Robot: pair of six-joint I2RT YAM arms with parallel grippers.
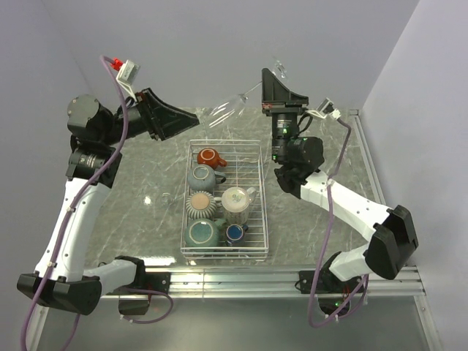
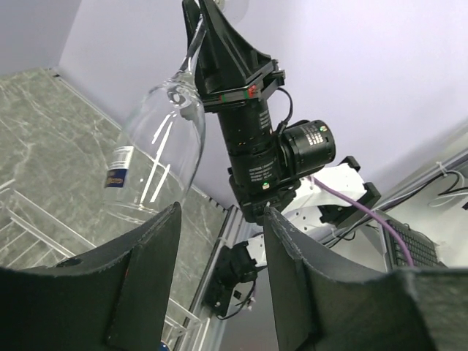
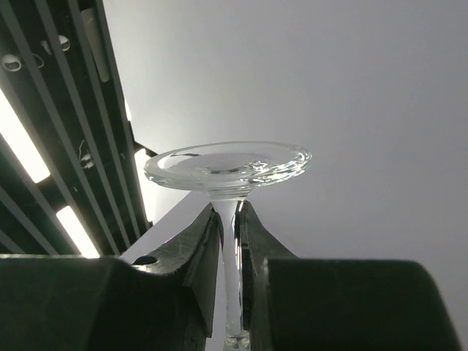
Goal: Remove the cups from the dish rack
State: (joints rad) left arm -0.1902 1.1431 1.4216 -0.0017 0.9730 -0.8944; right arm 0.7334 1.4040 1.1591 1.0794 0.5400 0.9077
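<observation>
Glass [image 1: 228,110] pinched by right gripper [image 3: 228,219], seemingly clear beyond rack [image 1: 225,141] edge.

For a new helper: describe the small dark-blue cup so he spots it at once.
Find the white wire dish rack. At its near end, right of a grey-teal mug, sits the dark-blue cup: the smallest piece, the only blue one.

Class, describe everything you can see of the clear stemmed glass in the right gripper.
The stemmed glass is clear: rounded bowl, thin stem, flat round foot, with a small label stuck on the bowl. The right gripper is shut on its stem close to the foot, holding it tilted in the air past the dish rack's far end, bowl towards the open left gripper.
</observation>
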